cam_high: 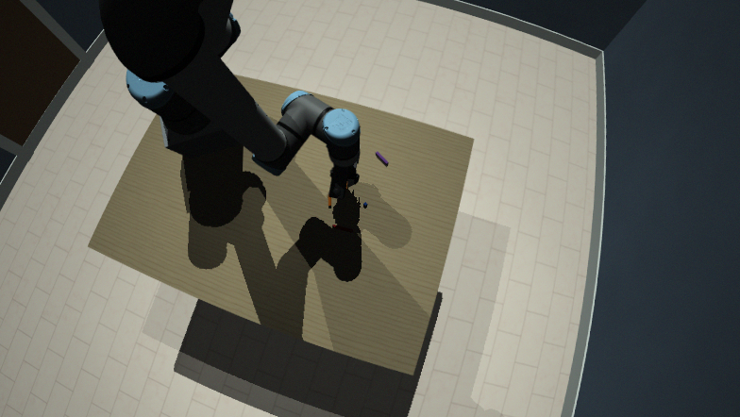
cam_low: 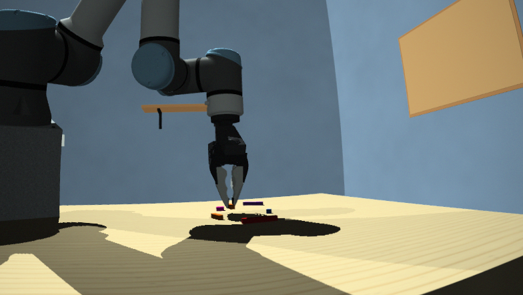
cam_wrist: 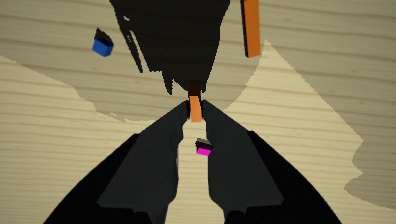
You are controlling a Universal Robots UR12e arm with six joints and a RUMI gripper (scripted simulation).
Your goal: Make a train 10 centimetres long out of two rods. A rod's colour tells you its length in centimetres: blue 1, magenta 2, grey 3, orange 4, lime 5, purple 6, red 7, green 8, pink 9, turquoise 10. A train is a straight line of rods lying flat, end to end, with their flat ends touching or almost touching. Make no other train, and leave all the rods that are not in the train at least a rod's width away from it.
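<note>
My gripper (cam_low: pixel 230 203) (cam_wrist: pixel 195 101) (cam_high: pixel 342 192) is shut on an orange rod (cam_low: pixel 231 206) (cam_wrist: pixel 195 107), which lies lengthwise between the fingertips and sits very low over the table. A magenta rod (cam_low: pixel 219 208) (cam_wrist: pixel 203 148) lies just beneath the fingers. A second orange rod (cam_low: pixel 217 215) (cam_wrist: pixel 251 27) (cam_high: pixel 329 201) lies flat on the table nearby. A purple rod (cam_high: pixel 381 158) (cam_low: pixel 253 203) lies further off, apart from the others.
A small blue rod (cam_high: pixel 365 204) (cam_low: pixel 268 211) (cam_wrist: pixel 102 46) and a red rod (cam_low: pixel 259 219) (cam_high: pixel 339 227) lie in the arm's shadow near the gripper. All rest on the wooden table (cam_high: pixel 414 258) (cam_low: pixel 402 234) (cam_wrist: pixel 50 125).
</note>
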